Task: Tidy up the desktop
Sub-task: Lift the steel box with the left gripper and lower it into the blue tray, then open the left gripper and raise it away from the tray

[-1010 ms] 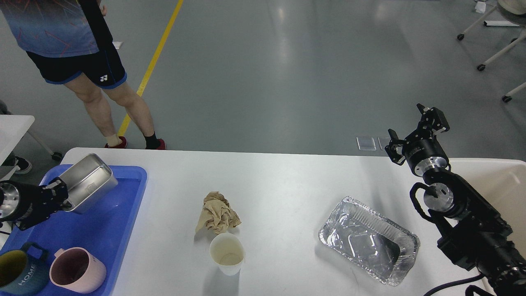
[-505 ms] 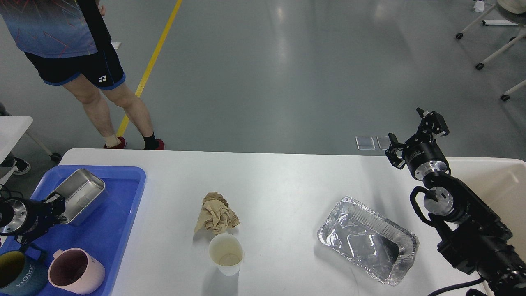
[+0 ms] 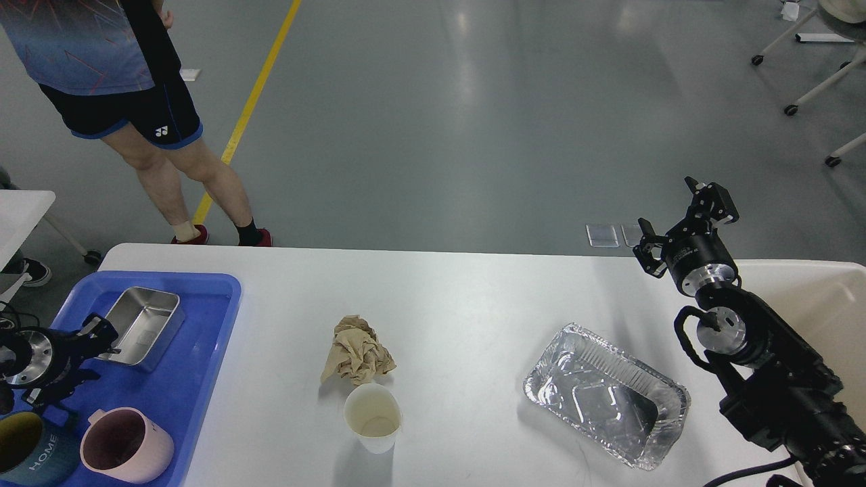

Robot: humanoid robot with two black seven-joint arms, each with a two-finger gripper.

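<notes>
The white desktop (image 3: 473, 304) holds a crumpled brown paper (image 3: 356, 350), a white paper cup (image 3: 373, 416) just in front of it, and an empty foil tray (image 3: 605, 396) at the right. A steel tin (image 3: 143, 326) lies flat in the blue tub (image 3: 176, 392) at the left. My left gripper (image 3: 91, 352) is open and empty, right beside the tin's near-left edge. My right gripper (image 3: 678, 215) is open and empty, raised over the far right edge of the desktop.
The tub also holds a pink mug (image 3: 125, 454) and a dark blue mug (image 3: 30, 460). A beige bin (image 3: 812, 297) stands at the right behind my right arm. A person (image 3: 155, 122) stands beyond the table's far left corner.
My left gripper lowered the tilted steel tin into the blue tub, let go of it and drew back slightly. The tin now lies flat. The right arm barely moved.
</notes>
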